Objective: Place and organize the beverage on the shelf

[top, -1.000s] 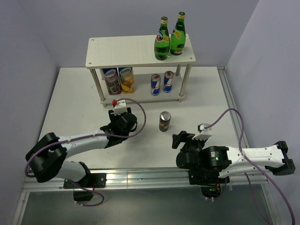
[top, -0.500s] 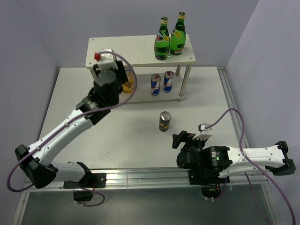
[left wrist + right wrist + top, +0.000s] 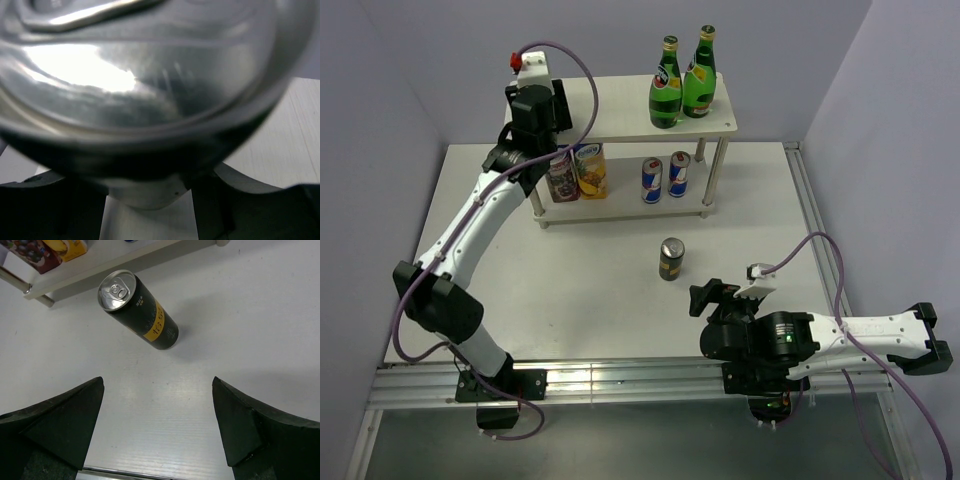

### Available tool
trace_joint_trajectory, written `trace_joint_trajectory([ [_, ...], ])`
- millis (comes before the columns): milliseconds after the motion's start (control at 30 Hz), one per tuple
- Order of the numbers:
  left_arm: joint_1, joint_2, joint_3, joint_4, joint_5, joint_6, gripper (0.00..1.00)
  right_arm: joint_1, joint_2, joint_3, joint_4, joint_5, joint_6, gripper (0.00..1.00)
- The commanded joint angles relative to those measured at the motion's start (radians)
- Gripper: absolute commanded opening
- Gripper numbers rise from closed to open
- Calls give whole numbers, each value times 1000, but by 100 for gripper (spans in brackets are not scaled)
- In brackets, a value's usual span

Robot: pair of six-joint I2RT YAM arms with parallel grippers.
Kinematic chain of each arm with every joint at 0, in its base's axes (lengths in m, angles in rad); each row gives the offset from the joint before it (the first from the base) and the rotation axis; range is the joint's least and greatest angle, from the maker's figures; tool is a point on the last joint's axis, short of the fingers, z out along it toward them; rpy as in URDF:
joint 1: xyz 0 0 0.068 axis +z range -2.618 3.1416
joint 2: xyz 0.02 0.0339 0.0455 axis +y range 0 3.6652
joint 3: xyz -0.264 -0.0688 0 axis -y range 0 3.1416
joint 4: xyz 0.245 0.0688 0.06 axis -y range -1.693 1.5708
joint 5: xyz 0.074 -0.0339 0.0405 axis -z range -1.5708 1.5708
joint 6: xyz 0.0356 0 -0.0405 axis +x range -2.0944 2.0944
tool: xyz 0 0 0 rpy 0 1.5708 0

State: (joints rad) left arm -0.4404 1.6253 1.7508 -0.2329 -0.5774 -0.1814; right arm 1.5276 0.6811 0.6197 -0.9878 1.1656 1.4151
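Dark can (image 3: pixel 150 75) clamped in left gripper (image 3: pixel 542 103) above shelf (image 3: pixel 620 112); right gripper (image 3: pixel 157 400) spread, empty.

Inventory, from my wrist:
- One dark can (image 3: pixel 137 310), yellow-gold label, silver top, upright on the white table (image 3: pixel 240 315), at 12 o'clock from my right gripper (image 3: pixel 158 384), untouched.
- My black fingers (image 3: pixel 60 422), spread wide, at 8 and 4 o'clock.
- Shelf (image 3: pixel 110 257) at 11 o'clock, holding a maroon container (image 3: pixel 30 255) and a yellow container (image 3: pixel 70 246).

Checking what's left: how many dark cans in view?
2. One dark can stands on the table before the shelf; the second can is held by the left gripper above it.
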Motion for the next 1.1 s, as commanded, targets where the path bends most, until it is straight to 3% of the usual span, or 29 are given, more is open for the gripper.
trace_joint_trajectory([
  [0,35,7,75,38,67,-20,1,8,-6,-6,11,45,16,95],
  [267,66,27,67,38,62,-20,4,12,6,-2,-3,46,33,95],
  [333,66,21,50,49,59,-23,18,14,5,0,-5,48,36,95],
  [467,65,7,27,50,77,-24,57,14,6,-1,-8,49,39,95],
  [533,65,7,27,44,80,-26,68,14,6,0,-8,48,41,95],
  [700,62,8,30,26,73,-32,79,14,14,2,-15,51,48,95],
  [767,60,-2,24,30,68,-33,91,14,17,2,-15,52,50,95],
  [1067,26,-62,36,9,31,-10,97,14,24,5,-28,54,64,96],
])
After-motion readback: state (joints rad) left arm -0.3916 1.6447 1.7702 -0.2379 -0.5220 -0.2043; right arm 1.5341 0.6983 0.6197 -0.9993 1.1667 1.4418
